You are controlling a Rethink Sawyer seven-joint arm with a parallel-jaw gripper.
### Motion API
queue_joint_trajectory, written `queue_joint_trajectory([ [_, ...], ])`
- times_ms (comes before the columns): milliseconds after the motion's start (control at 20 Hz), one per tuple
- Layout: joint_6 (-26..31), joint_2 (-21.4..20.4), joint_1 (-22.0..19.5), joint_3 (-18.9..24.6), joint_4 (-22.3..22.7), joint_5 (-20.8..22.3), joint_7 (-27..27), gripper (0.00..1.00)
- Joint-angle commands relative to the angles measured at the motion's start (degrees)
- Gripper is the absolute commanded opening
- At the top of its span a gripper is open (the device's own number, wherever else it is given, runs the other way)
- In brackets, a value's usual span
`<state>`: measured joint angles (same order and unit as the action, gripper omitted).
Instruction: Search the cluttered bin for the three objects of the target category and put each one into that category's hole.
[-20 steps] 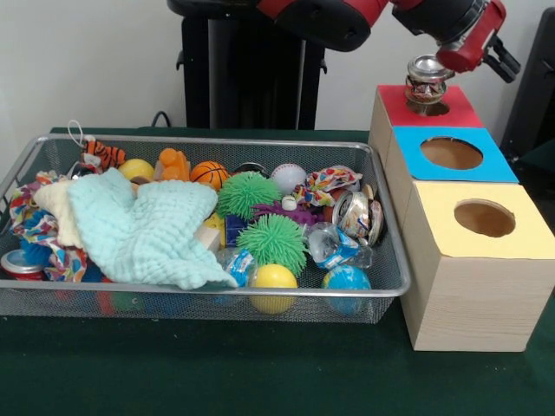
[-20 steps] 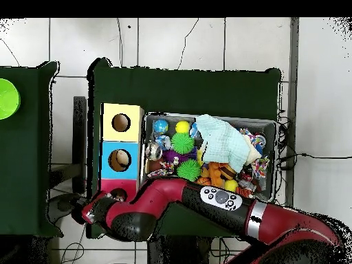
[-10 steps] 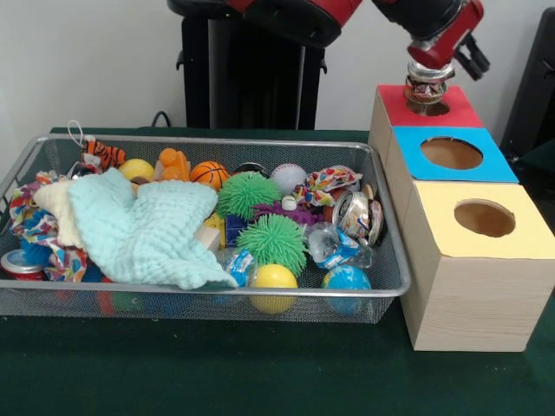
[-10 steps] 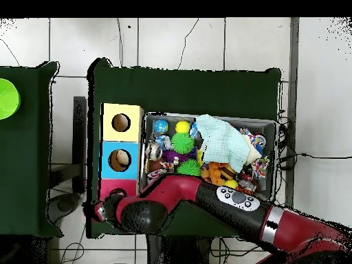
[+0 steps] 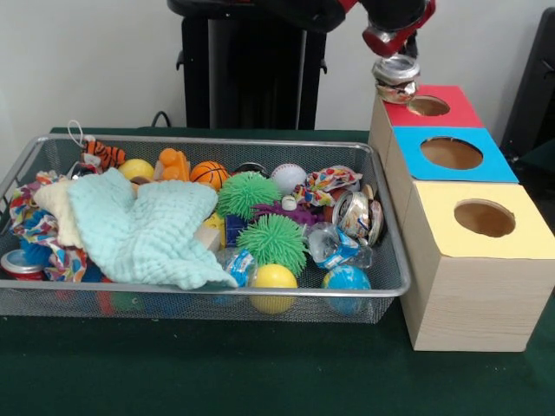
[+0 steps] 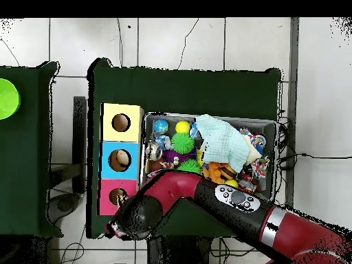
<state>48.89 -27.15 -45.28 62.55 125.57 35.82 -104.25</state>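
Below and left of the tool (image 5: pixel 395 71) sits the wire mesh bin (image 5: pixel 381 260) of mixed toys. The tool pushes against a crushed silver metal can (image 5: pixel 396 80), just left of the red-topped wooden box's round hole (image 5: pixel 428 106).

Running off the top edge, the arm (image 5: pixel 381 10) showing only its end above the gripper (image 5: pixel 395 54). Nudging the crushed can (image 5: pixel 396 78) right beneath, with the label too blurred to read. Covering the can in the overhead view, under the arm's bulk. Burying toys beneath the pale cloth (image 5: pixel 143 230), well apart from the gripper, at the bin's (image 5: pixel 208 139) end farthest from it. Peeking half out beside that cloth, a red tin (image 5: pixel 19 264).
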Motion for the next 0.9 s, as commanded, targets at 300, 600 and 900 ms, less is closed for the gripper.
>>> queue_joint_trajectory([
  [300, 13.87, -5.65, 0.78, -3.64, -6.20, 4.94, 12.89, 0.00],
  [600, 12.82, -6.04, 0.11, -3.66, -5.86, 5.03, 11.52, 0.00],
  [900, 5.58, -5.18, -0.59, -2.23, -4.99, 7.22, 10.32, 0.00],
])
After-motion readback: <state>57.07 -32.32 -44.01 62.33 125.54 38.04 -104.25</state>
